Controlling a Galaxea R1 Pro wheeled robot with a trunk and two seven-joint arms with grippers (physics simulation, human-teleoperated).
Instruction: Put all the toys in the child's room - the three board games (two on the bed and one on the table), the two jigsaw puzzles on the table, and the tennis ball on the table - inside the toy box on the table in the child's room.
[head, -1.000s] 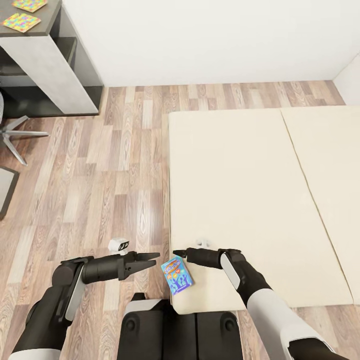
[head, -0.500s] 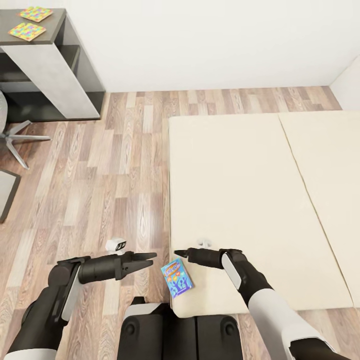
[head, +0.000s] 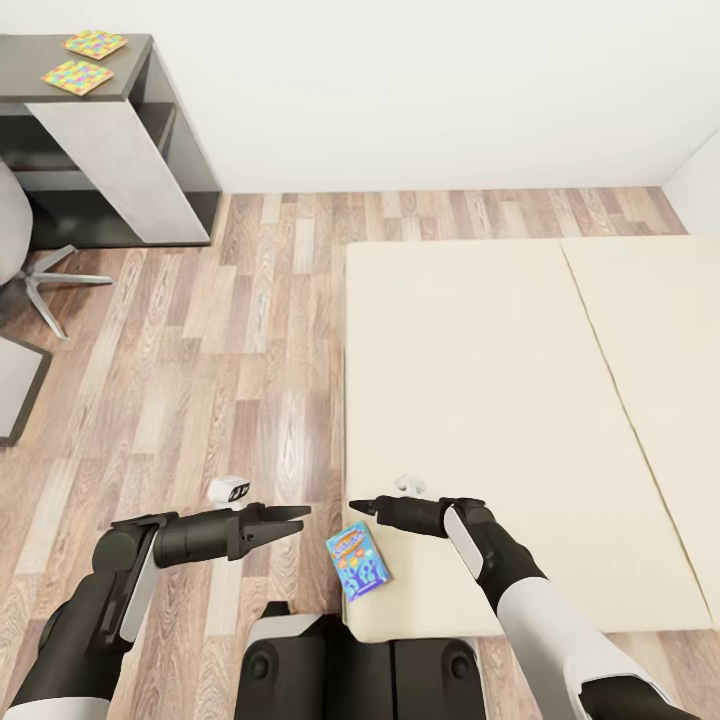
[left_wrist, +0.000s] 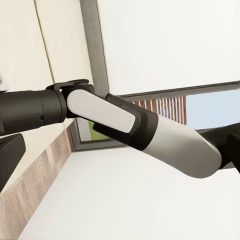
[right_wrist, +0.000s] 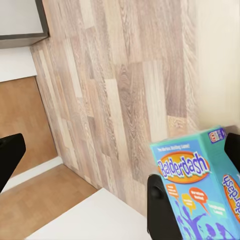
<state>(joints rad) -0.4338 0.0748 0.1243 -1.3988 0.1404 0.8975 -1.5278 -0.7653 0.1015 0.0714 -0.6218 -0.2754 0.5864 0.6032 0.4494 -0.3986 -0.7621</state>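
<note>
blue board game just below right pincer

Floor: wood-grain planks, satin. Bed beside it: matt cream cloth, smooth. Board game on bed's edge: glossy printed cardboard. Table beyond the floor: matt grey.

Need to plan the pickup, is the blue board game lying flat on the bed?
Flat, face up: the blue board game lies at the bed's near corner.
</note>
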